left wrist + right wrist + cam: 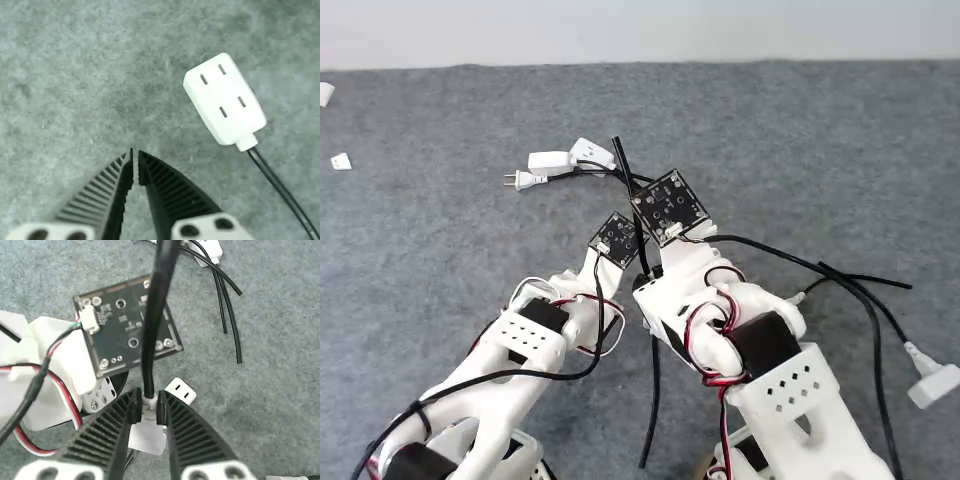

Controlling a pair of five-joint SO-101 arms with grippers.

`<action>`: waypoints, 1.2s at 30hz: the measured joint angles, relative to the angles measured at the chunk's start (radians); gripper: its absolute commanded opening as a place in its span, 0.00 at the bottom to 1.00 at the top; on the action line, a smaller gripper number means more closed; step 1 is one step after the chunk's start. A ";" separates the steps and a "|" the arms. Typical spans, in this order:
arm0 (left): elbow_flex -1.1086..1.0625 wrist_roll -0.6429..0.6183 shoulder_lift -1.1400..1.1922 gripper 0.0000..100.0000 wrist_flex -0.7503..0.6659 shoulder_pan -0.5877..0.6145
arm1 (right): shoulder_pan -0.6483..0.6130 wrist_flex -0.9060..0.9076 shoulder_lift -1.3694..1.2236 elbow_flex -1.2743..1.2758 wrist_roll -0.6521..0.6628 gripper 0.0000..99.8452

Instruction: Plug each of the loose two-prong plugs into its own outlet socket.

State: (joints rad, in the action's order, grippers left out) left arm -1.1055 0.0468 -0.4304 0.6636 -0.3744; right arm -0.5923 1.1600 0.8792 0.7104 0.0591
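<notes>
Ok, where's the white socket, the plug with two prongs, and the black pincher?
outlet socket (224, 100), left wrist view, on its slotted face.
two-prong plug (528, 180), high view, on its white body.
left gripper (135, 156), left wrist view, between its shut fingertips.

surface: grey felt-like mat (440, 270), runs to a pale wall at the top
upper centre: white two-prong plug (525, 180), prongs pointing left; two white cable-end blocks (552, 159) just beside it, up and to the right
right edge: white connector (932, 383) on a black cable (873, 310)
upper left: small white scraps (340, 161)
left wrist view: white outlet block (224, 100) flat on the mat, slots up
</notes>
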 measured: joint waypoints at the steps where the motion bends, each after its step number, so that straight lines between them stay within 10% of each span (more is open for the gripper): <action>1: 0.000 0.000 0.000 0.01 0.000 0.000 | 0.000 -0.008 -0.008 0.000 0.000 0.01; 36: -0.060 0.115 -0.002 0.01 -0.018 -0.044 | 0.066 -0.060 -0.146 0.002 -0.029 0.01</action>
State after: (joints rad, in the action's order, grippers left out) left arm -1.1653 0.1619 -0.4319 0.6452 -0.4189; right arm -0.5263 1.1001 0.7334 0.7119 0.0299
